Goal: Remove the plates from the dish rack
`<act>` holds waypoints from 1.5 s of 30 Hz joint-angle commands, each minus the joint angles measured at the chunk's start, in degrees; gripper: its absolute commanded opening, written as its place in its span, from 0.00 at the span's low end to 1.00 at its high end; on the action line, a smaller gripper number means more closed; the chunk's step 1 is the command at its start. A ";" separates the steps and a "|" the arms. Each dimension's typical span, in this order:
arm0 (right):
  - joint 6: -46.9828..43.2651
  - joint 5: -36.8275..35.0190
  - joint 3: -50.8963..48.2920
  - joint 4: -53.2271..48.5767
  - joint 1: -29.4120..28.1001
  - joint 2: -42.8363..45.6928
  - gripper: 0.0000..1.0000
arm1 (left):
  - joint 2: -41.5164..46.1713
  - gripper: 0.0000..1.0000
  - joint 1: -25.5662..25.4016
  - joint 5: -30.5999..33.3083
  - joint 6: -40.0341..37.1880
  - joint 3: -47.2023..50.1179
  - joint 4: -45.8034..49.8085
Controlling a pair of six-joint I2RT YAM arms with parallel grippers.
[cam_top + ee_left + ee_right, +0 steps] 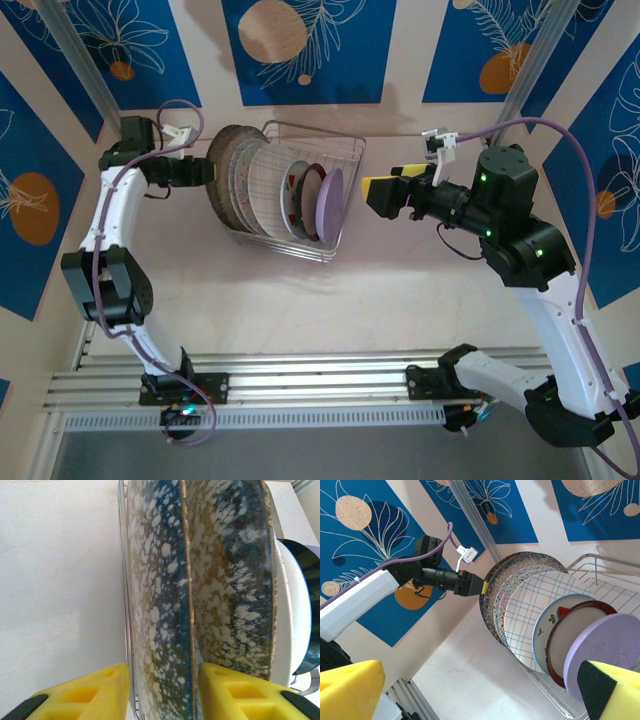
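Left gripper (162, 695) pads straddle the speckled plate (155, 605) rim; whether they clamp it cannot be told. Right gripper (383, 196) released, lilac plate (331, 200) directly ahead.

Rack (346, 152) sits toward the back of the worktop (300, 310), with the plates standing on edge in a row. From my left arm's side: speckled plate (226, 165), grid plate (262, 192), strawberry plate (297, 196), dark-rimmed plate (318, 172), lilac plate (331, 203). My left claw (207, 171) is at the speckled plate's outer rim; can't read the jaws from above. My right claw (378, 196) hangs just beside the rack's other side, jaws apart, facing the lilac plate, not touching.
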State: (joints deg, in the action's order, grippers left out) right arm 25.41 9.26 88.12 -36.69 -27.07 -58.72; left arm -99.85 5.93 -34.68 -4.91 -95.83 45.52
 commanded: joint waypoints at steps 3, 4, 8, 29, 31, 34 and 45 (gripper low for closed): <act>0.74 0.85 -0.06 -0.20 -0.53 -0.08 1.00 | -2.39 0.38 -1.46 0.73 -1.25 -3.37 1.49; 0.78 0.85 -0.10 -0.23 -0.59 -0.09 1.00 | -2.60 0.37 -1.53 0.88 -1.22 -3.67 1.71; 0.95 0.54 -0.06 -0.30 -0.70 -0.08 1.00 | -2.54 0.29 -1.63 1.15 -1.32 -3.77 1.86; 0.87 -0.20 0.29 -0.67 -1.21 -0.83 1.00 | -1.31 0.00 -1.89 1.28 1.17 -4.10 1.24; 0.78 -0.28 0.26 -0.71 -1.23 -0.85 1.00 | -1.06 0.00 -2.16 0.98 1.28 -4.28 1.32; 0.87 -0.38 0.10 -0.62 -1.23 -0.87 1.00 | -0.28 0.00 -2.64 1.25 1.86 -4.04 1.30; 1.05 -0.29 -0.36 -0.23 -1.25 -0.77 1.00 | 0.41 0.00 -3.28 2.18 2.53 -6.69 2.70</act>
State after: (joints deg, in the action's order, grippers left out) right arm 26.04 9.21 88.09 -36.88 -27.81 -59.79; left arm -100.60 3.92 -26.30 -3.05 -99.24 46.37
